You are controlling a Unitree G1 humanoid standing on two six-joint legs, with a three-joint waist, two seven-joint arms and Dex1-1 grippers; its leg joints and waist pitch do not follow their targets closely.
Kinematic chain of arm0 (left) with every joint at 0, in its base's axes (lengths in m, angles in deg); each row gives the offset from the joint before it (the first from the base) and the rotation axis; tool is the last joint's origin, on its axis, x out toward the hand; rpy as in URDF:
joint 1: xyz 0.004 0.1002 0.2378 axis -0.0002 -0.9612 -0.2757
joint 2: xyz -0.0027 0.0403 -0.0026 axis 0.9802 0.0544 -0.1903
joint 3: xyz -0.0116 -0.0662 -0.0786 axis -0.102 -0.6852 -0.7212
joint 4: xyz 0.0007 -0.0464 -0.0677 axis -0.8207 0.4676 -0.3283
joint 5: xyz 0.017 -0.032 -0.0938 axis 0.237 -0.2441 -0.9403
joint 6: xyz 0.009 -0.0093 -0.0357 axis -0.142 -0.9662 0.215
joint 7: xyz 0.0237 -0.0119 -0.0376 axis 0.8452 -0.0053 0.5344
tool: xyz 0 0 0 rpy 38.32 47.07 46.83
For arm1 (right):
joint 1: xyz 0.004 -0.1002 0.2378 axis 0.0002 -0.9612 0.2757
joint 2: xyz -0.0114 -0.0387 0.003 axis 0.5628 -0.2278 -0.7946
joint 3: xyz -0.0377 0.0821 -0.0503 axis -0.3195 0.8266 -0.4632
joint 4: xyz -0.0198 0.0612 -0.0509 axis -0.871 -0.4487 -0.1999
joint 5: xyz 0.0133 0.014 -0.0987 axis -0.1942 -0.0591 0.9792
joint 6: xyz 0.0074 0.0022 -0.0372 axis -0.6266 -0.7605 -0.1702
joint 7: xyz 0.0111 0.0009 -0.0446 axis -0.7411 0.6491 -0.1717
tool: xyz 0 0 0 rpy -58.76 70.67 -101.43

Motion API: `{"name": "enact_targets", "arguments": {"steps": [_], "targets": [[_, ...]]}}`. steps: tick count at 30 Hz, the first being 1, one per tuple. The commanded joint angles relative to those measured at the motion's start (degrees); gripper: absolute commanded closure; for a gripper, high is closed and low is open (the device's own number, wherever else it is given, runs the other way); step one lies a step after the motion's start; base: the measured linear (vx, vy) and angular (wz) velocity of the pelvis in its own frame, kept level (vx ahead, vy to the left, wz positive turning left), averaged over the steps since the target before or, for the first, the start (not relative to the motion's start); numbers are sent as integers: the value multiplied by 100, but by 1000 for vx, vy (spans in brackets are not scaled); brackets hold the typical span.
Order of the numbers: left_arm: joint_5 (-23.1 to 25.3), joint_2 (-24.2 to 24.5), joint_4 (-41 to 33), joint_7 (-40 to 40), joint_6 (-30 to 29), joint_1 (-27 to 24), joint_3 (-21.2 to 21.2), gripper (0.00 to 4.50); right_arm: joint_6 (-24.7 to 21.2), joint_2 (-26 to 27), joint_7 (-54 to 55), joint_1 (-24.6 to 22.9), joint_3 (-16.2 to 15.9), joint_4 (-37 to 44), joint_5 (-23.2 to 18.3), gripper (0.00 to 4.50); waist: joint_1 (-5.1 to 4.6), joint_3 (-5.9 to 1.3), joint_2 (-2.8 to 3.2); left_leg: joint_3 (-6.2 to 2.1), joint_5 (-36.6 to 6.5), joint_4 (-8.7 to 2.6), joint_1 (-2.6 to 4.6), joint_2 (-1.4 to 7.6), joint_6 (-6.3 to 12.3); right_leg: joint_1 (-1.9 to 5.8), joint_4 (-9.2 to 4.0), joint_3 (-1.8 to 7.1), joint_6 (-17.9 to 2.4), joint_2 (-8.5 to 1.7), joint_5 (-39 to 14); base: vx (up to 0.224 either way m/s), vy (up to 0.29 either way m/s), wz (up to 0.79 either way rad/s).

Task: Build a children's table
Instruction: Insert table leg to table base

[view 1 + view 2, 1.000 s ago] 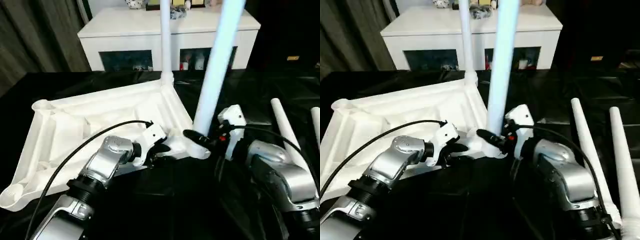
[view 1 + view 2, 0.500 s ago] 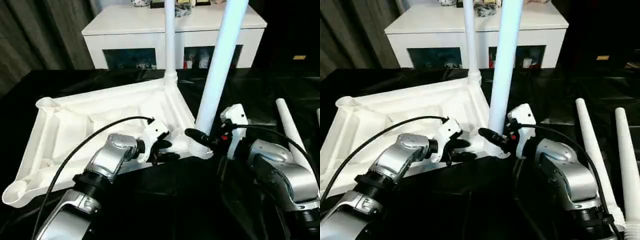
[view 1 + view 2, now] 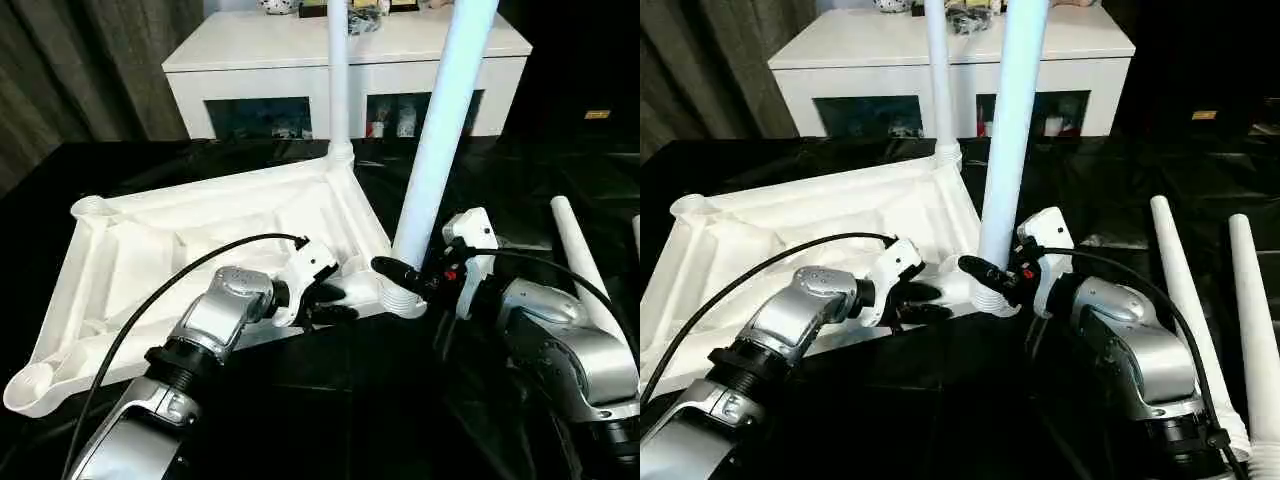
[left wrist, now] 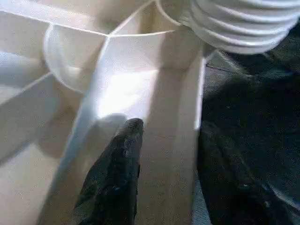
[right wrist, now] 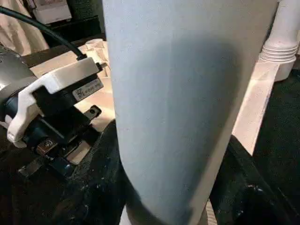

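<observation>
Children's table top (image 3: 190, 235): upside down on black surface (image 3: 330, 400), ribbed underside up, left of centre. Far-corner leg (image 3: 338, 75) upright. Near-right-corner leg (image 3: 440, 130) upright, leaning slightly right.
Two loose legs (image 3: 1185, 300): flat at right, long axes running near to far.
Right gripper (image 3: 405, 280): fingers clamped on leaning leg's base.
Left gripper (image 3: 325, 303): left wrist view shows one finger (image 4: 117, 178) inside rim wall, one outside, straddling table edge.
White cabinet (image 3: 345, 60): far.

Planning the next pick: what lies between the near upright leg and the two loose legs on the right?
The right gripper and its silver forearm, clamped on the near upright leg; beyond it, bare black surface up to the loose legs, per the right eye view.
</observation>
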Motion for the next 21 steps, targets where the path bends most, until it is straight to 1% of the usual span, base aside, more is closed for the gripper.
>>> {"name": "enact_targets", "arguments": {"steps": [1, 2, 4, 5, 6, 7, 8, 9, 10, 12, 13, 16, 17, 19, 20, 21], "targets": [[57, 91, 33, -106, -175, -101, 155, 272, 2, -24, 7, 56, 50, 128, -55, 264, 14, -360, -96, -242, -349, -409, 143, 488, 656, 253, -323, 198, -1699, -403, 769, 0, 0, 0], [57, 124, -20, -135, -200, -126, 170, 285, 11, -28, 9, 67, 57, 112, -49, 264, 13, -356, -95, -242, -357, -409, 138, 487, 662, 254, -324, 198, -1701, -404, 748, 0, 0, 0], [59, 164, -88, -167, -228, -161, 190, 292, 20, -33, 11, 81, 67, 94, -41, 264, 12, -357, -90, -244, -387, -411, 142, 489, 649, 256, -330, 198, -1700, -409, 694, 0, 0, 0], [67, 206, -169, -200, -256, -209, 222, 300, 32, -36, 12, 94, 73, 70, -34, 264, 6, -360, -104, -245, -378, -411, 140, 490, 650, 261, -326, 196, -1697, -404, 695, 0, 0, 0], [67, 208, -174, -203, -259, -212, 225, 311, 33, -36, 12, 95, 74, 68, -33, 264, 5, -360, -97, -251, -362, -413, 135, 495, 655, 264, -318, 196, -1698, -408, 709, 0, 0, 0], [98, 280, -294, -260, -301, -285, 295, 322, 49, -36, 12, 114, 81, 33, -24, 264, -5, -358, -115, -241, -354, -405, 135, 485, 679, 258, -327, 196, -1698, -403, 709, 0, 0, 0], [113, 310, -341, -278, -315, -312, 324, 332, 54, -36, 13, 120, 84, 23, -21, 264, 1, -359, -110, -245, -355, -407, 133, 489, 682, 264, -325, 199, -1693, -411, 692, 0, 0, 0], [105, 318, -377, -272, -323, -339, 317, 332, 57, -32, 19, 131, 92, 11, -22, 264, -10, -356, -116, -241, -348, -409, 130, 487, 690, 258, -328, 195, -1684, -403, 655, 0, 0, 0], [95, 320, -397, -264, -326, -355, 307, 339, 58, -29, 23, 140, 97, 2, -22, 264, -8, -358, -103, -242, -352, -408, 141, 488, 689, 252, -327, 194, -1683, -400, 609, 0, 0, 0], [61, 306, -420, -202, -303, -376, 256, 362, 58, -23, 27, 150, 100, -4, -23, 264, -7, -353, -101, -240, -358, -410, 141, 489, 684, 248, -331, 194, -1685, -397, 578, 0, 0, 0], [46, 298, -420, -177, -290, -378, 233, 370, 58, -21, 26, 153, 100, -8, -23, 264, -3, -355, -114, -239, -357, -409, 138, 488, 676, 254, -328, 195, -1688, -400, 550, 0, 0, 0], [7, 294, -446, -149, -257, -392, 189, 395, 62, -15, 29, 164, 96, -19, -26, 264, -5, -356, -112, -238, -359, -404, 137, 481, 671, 251, -329, 196, -1681, -397, 552, 0, 0, 0], [-39, 288, -466, -111, -160, -432, 135, 407, 75, -4, 38, 171, 106, -36, -32, 264, -5, -358, -126, -235, -340, -401, 136, 478, 682, 253, -331, 198, -1676, -397, 568, 0, 0, 0], [-88, 296, -523, -127, -134, -509, 113, 421, 77, 8, 64, 175, 139, -43, -43, 264, -9, -361, -114, -239, -283, -395, 127, 479, 714, 256, -324, 196, -1675, -400, 624, 0, 0, 0], [-108, 314, -587, -172, -5, -590, 118, 435, 84, 21, 99, 173, 173, -48, -48, 264, -2, -367, -111, -241, -256, -391, 133, 481, 723, 254, -320, 193, -1670, -399, 645, 0, 0, 0], [-156, 320, -659, -234, 51, -661, 111, 435, 92, 27, 129, 173, 208, -65, -50, 264, -13, -367, -104, -244, -204, -390, 118, 479, 749, 260, -314, 193, -1659, -400, 695, 0, 0, 0]]}}
